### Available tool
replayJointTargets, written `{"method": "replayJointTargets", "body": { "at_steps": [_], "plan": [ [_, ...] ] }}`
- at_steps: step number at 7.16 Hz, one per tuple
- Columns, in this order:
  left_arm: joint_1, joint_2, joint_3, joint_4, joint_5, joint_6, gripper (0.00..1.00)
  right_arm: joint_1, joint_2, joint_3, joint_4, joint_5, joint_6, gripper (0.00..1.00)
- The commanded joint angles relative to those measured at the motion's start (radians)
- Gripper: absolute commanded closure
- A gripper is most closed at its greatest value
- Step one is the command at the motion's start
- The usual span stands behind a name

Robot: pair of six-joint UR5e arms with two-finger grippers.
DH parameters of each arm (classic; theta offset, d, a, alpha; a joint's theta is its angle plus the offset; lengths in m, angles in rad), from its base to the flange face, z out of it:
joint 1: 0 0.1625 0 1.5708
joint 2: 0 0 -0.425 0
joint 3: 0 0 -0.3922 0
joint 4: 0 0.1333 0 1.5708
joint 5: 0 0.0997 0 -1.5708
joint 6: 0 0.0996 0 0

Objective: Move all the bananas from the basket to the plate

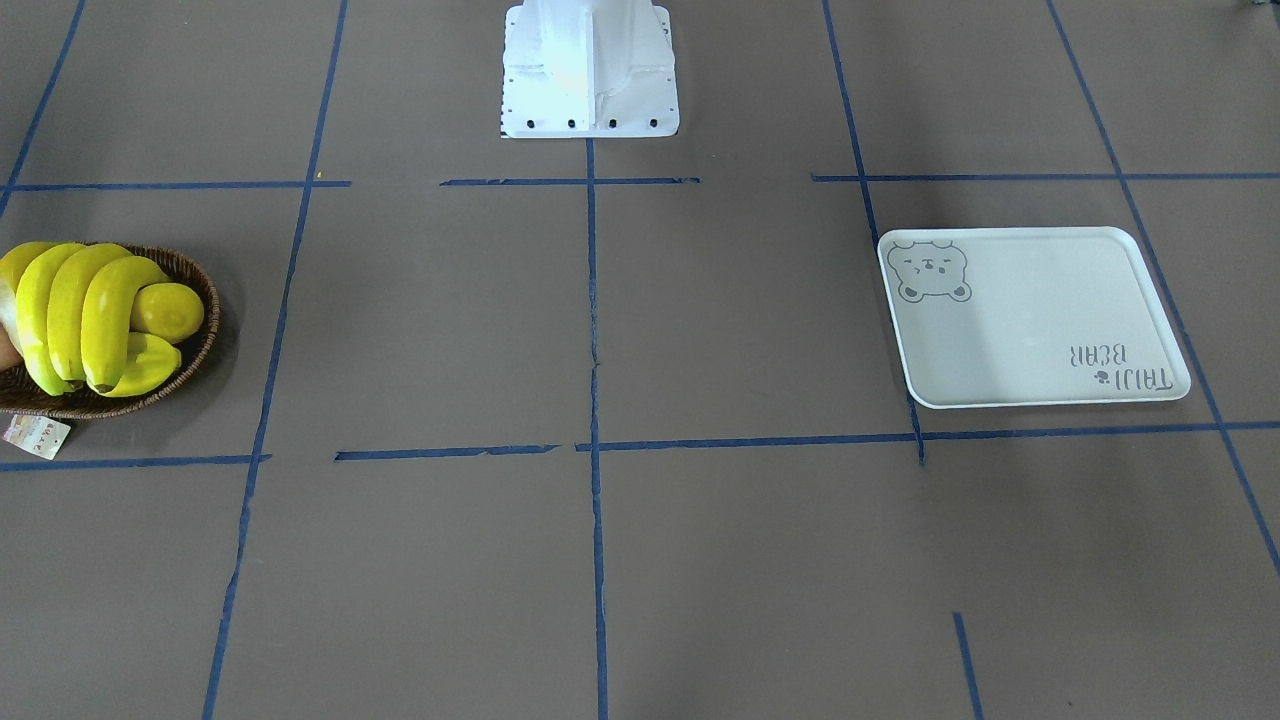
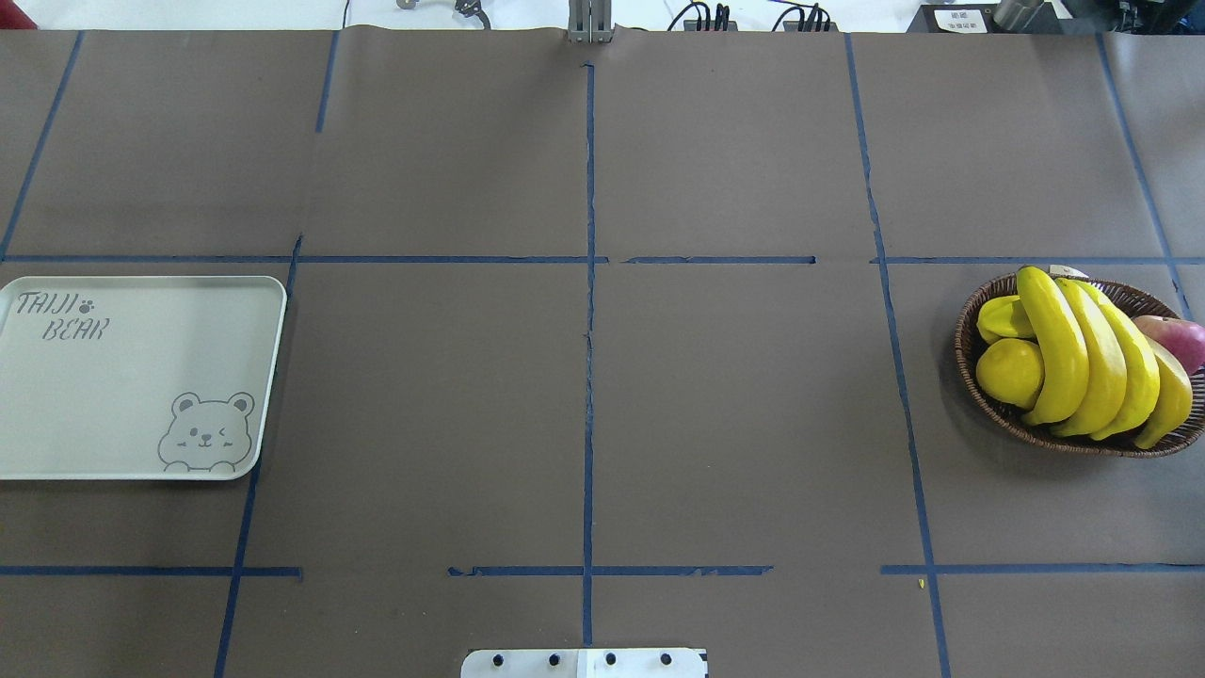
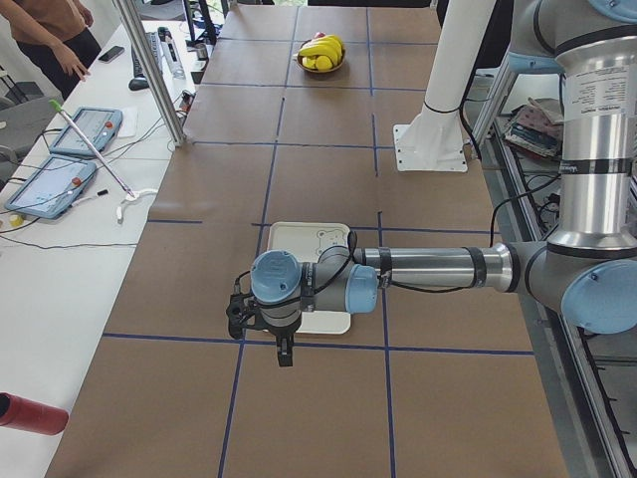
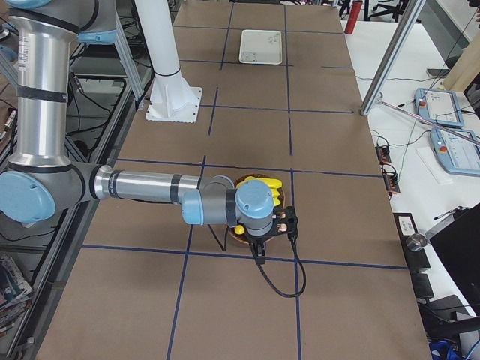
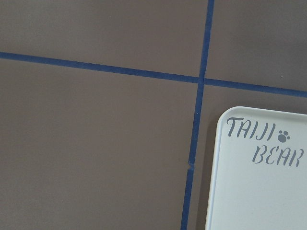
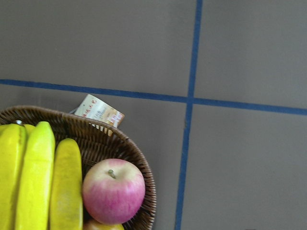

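Desk (image 2: 734,424): brown paper cover, marked into squares with blue tape (image 2: 589,377). White robot pedestal (image 1: 590,70) at the middle of the robot's edge.

Basket (image 2: 974,391): far toward the robot's right end of the desk. Paper tag (image 1: 36,436) lies on the desk just outside its rim.

Bananas (image 2: 1092,363): four, all in the basket, side by side and curved the same way, riding on top of the other fruit. A lemon (image 2: 1009,370) touches the innermost banana on the side nearest the desk's centre. A red-pink apple (image 6: 113,190) sits against the outermost banana at the opposite rim.

Plate (image 2: 122,395): flat on the desk at the robot's left end, well apart from the basket. Bear drawing and lettering sit in opposite corners.

Left gripper (image 3: 286,352): hangs pointing down above the desk, just beside the plate's edge. Seen only from the side; cannot tell whether the fingers are apart or together.

Right gripper (image 4: 259,253): hangs pointing down by the basket, with its wrist covering part of the rim from the side camera. Finger spacing likewise cannot be told.

A person (image 3: 50,35) stands by the side bench beyond the desk.
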Motion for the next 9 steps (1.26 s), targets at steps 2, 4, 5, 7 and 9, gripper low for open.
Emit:
{"method": "replayJointTargets", "body": {
  "at_steps": [2, 4, 5, 7, 9],
  "plan": [
    [0.0, 0.0, -0.007, -0.001, 0.0, -0.001, 0.0, -0.127, 0.012, 0.095, 0.015, -0.003, 0.144, 0.0],
    [0.0, 0.0, -0.002, 0.001, 0.0, 0.002, 0.0, -0.201, 0.072, 0.151, 0.027, -0.037, 0.312, 0.0],
    [0.0, 0.0, 0.001, 0.001, 0.0, 0.003, 0.0, -0.258, 0.083, 0.178, 0.027, -0.104, 0.34, 0.0],
    [0.002, 0.001, 0.004, 0.003, 0.0, 0.005, 0.0, -0.431, 0.1, 0.273, 0.026, -0.299, 0.6, 0.0],
    [0.006, 0.003, 0.005, 0.003, 0.0, 0.005, 0.0, -0.509, 0.098, 0.315, 0.015, -0.397, 0.663, 0.0]
  ]
}}
